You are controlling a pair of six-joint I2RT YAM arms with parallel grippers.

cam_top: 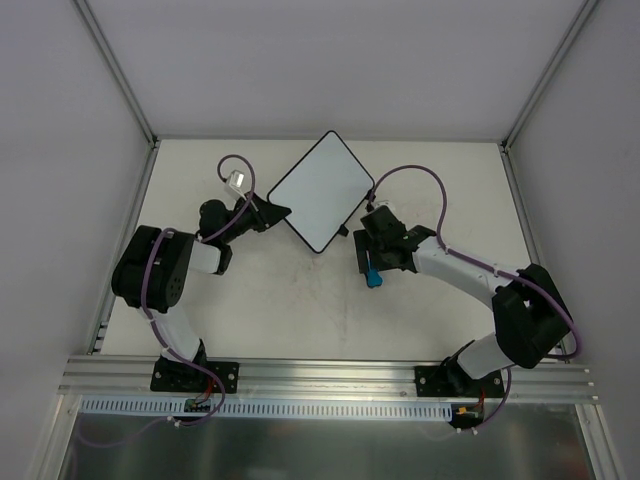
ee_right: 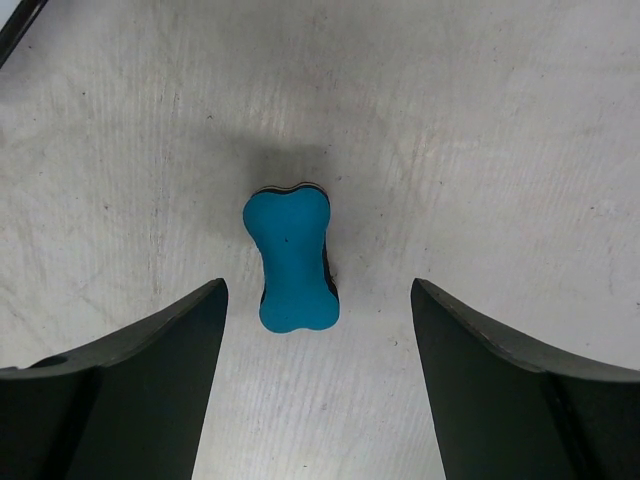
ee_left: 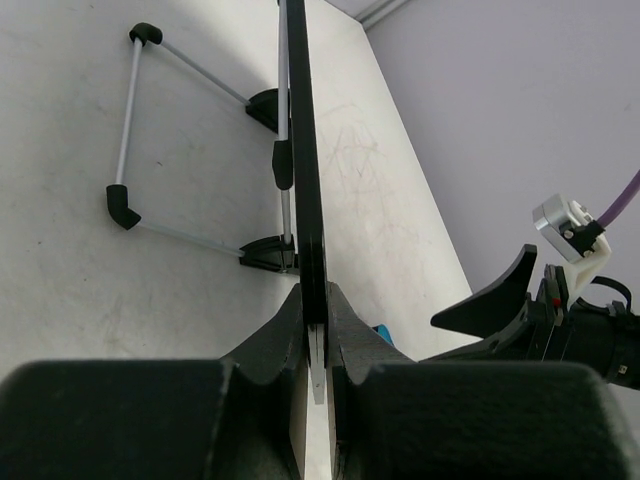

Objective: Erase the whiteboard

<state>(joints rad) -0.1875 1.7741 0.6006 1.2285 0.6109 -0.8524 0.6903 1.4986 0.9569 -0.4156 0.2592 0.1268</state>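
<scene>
The whiteboard (cam_top: 318,191) is white with a thin black rim, turned like a diamond at the table's far middle, its face blank. My left gripper (cam_top: 268,215) is shut on its left edge; in the left wrist view the board's black edge (ee_left: 300,150) runs straight up from between my fingers (ee_left: 345,325), and its wire stand (ee_left: 130,130) shows on the left. The blue eraser (cam_top: 373,277) lies on the table; in the right wrist view the eraser (ee_right: 290,262) lies just ahead of and between the tips of my open, empty right gripper (ee_right: 318,300).
The white table (cam_top: 300,310) has faint scuff marks. Grey walls and metal frame posts (cam_top: 115,70) close in the back and sides. An aluminium rail (cam_top: 330,375) runs along the near edge by the arm bases.
</scene>
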